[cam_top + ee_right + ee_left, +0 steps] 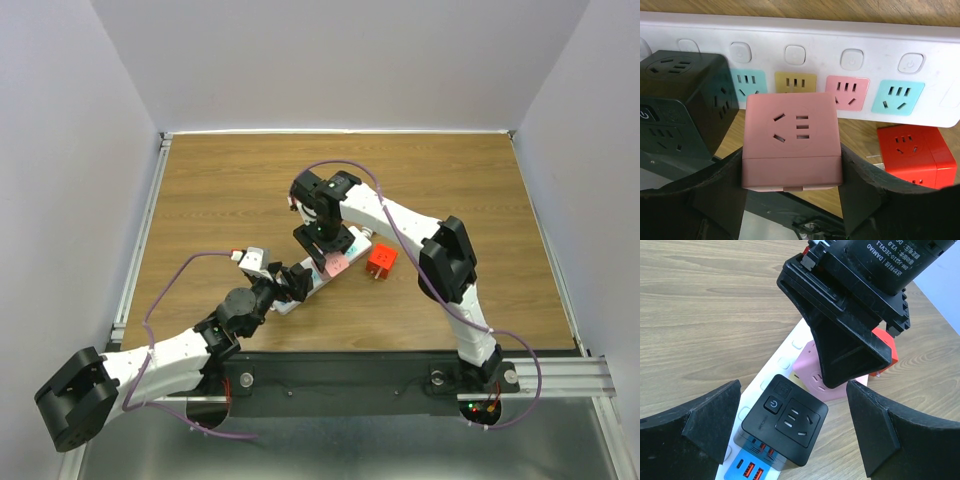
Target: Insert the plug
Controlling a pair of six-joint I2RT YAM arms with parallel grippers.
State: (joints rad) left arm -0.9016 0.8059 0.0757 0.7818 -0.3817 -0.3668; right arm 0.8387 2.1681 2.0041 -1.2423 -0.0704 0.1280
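Observation:
The white power strip (pixel 357 241) lies slanted at the table's middle, with coloured sockets showing in the right wrist view (pixel 815 55). A black cube adapter (pixel 785 420) sits plugged in near its left end. My right gripper (pixel 792 189) is shut on a pink cube plug (pixel 792 145) and holds it just above the strip, near the yellow socket (pixel 795 81). In the top view the pink plug (pixel 338 264) is under the right gripper (pixel 330 250). My left gripper (pixel 795 440) is open, its fingers (pixel 705 425) astride the black cube without touching it.
A red cube plug (pixel 380 262) lies on the table just right of the strip, also in the right wrist view (pixel 915 155). The right arm's purple cable arches over the table's middle. Metal rails run along the left and near edges.

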